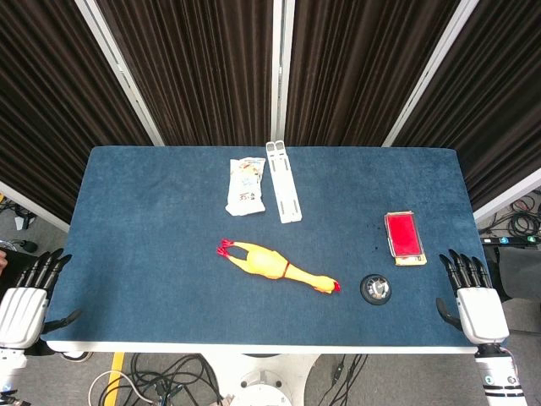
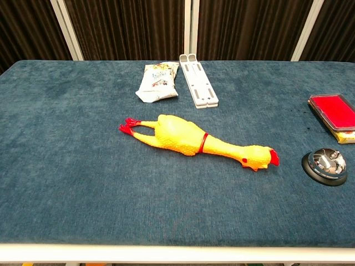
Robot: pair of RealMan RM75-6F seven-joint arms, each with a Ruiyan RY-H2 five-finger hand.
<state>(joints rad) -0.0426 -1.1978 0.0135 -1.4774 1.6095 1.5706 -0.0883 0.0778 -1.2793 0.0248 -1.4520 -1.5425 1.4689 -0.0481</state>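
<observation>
Both my hands hang open off the bench corners, left hand [image 1: 30, 300] and right hand [image 1: 473, 300], holding nothing. Near the right hand sits the call bell [image 1: 375, 289], beside the rubber chicken [image 1: 275, 265]. I judge the bell rigid, smooth and slippery; best gripped around its base rim.

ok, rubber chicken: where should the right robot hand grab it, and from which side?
Probably the neck, coming from above. The rubber chicken lies flat on the table, head toward the right robot hand, which is open at the table's edge. The neck is narrow, easier for fingers to wrap than the fat body. The bell sits close to the head, so come down clear of it.
</observation>
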